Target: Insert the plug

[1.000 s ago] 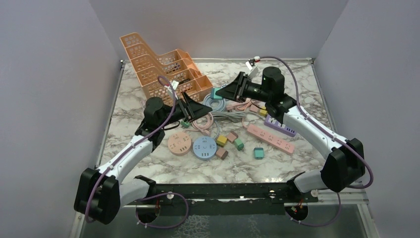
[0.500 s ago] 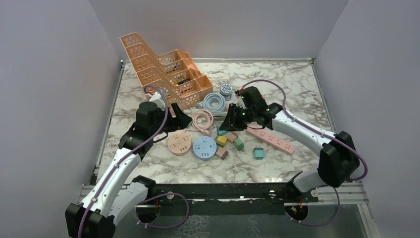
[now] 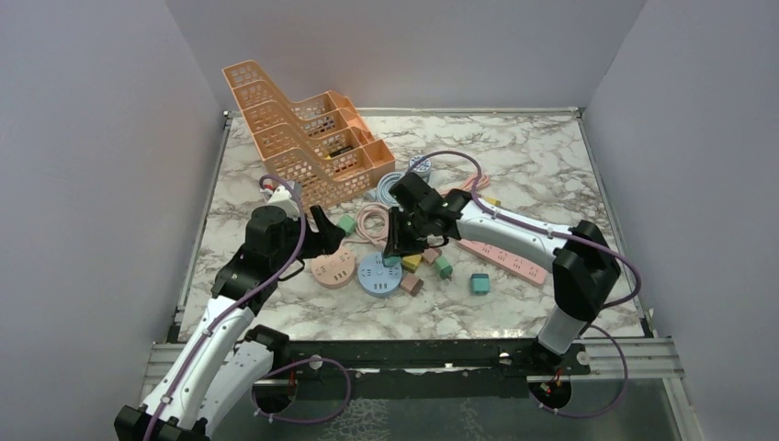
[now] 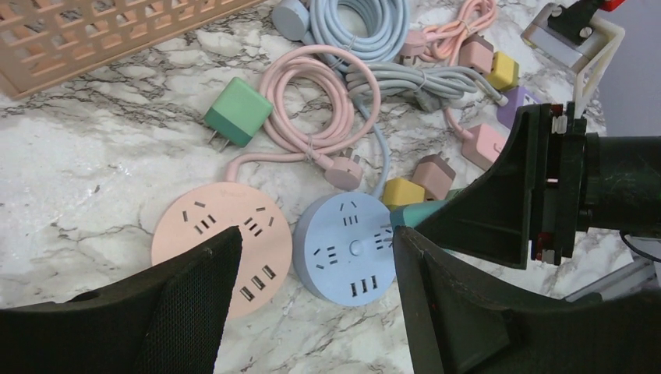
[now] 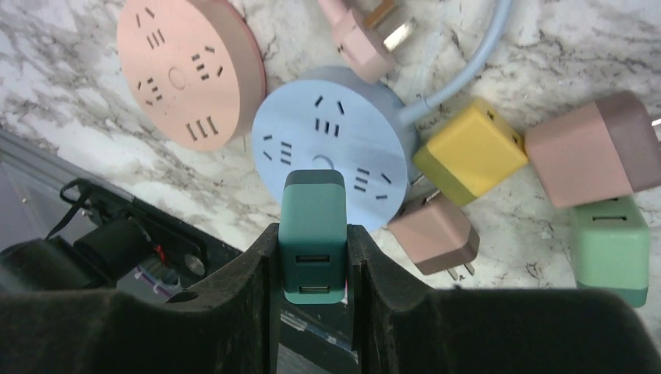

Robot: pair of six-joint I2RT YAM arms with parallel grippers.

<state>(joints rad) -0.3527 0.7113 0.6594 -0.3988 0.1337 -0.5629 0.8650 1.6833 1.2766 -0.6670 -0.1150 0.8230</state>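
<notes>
Where the plug is held: the teal plug is pinched between the fingers of the right claw, its two USB ports turned toward the wrist camera.
Plug position: it is held at the rim of the blue round socket; whether the prongs are seated cannot be told.
Left claw: the left claw is spread with nothing between its fingers, and is held well above the desk near the pink round socket.
Right wrist view only: the grip on the plug is shown plainly, along with a yellow adapter just beside the blue socket.
Left wrist view only: the plug is seen from the side as a teal sliver at the tip of the right claw; a green charger lies beside a coiled pink cable.
Top view only: both arms are seen reaching in over the marble desk, with an orange basket at the far left; the plug is mostly hidden there.
</notes>
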